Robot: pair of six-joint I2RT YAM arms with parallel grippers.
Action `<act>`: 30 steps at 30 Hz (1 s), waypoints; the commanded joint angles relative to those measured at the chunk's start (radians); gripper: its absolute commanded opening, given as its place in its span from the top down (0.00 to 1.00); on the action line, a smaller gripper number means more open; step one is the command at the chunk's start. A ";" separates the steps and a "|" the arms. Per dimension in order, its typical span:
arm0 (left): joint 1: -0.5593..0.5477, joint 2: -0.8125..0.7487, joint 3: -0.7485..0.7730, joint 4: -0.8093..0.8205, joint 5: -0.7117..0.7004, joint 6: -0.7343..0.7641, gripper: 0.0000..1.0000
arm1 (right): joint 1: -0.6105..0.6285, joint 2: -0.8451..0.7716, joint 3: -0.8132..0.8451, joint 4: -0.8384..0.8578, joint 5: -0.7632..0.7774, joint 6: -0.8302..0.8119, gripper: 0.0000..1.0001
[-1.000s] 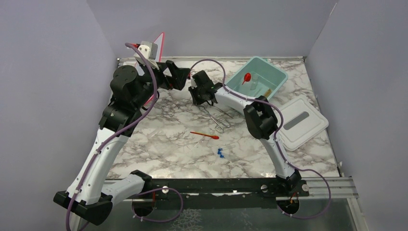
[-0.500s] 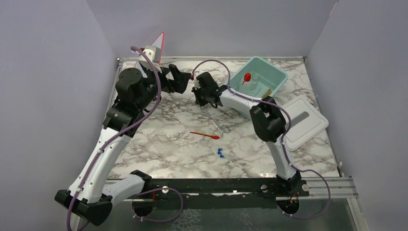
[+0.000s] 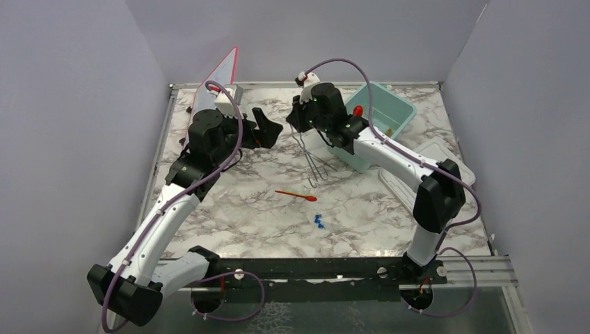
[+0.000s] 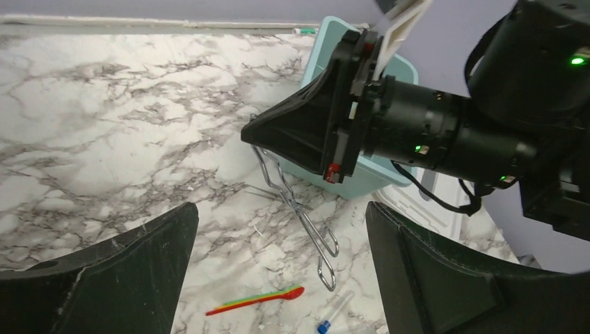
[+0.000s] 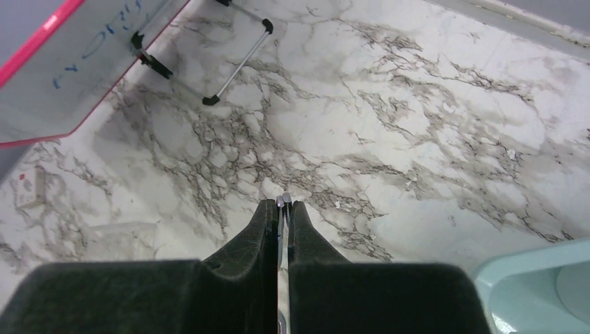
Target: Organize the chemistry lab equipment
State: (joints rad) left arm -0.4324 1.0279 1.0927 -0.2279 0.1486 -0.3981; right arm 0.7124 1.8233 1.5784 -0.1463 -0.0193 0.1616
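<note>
Your right gripper (image 5: 284, 203) is clenched on the metal tongs (image 3: 313, 163), which hang below its jaws near the table's (image 3: 229, 209) far edge. Your left gripper (image 3: 270, 129) gapes, empty.

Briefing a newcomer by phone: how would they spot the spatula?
On the marble table, find the teal tub at far right, then come towards the middle. The spatula lies between the metal tongs and the blue-capped tubes: the only thin red-orange strip.
</note>
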 commanded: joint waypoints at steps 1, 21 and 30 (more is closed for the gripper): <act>-0.003 0.019 -0.031 0.087 0.085 -0.094 0.09 | 0.004 -0.085 -0.038 0.041 0.042 0.090 0.99; -0.065 0.334 -0.030 0.451 0.244 -0.325 0.37 | 0.003 -0.234 0.019 -0.023 0.235 0.281 0.99; -0.068 0.371 -0.014 0.457 0.277 -0.338 0.83 | 0.003 -0.265 -0.002 -0.038 0.222 0.318 0.99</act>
State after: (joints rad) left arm -0.4976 1.3811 1.0470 0.1860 0.3813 -0.7250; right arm 0.7124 1.6115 1.5810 -0.1780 0.1902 0.4446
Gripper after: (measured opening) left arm 0.246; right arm 0.065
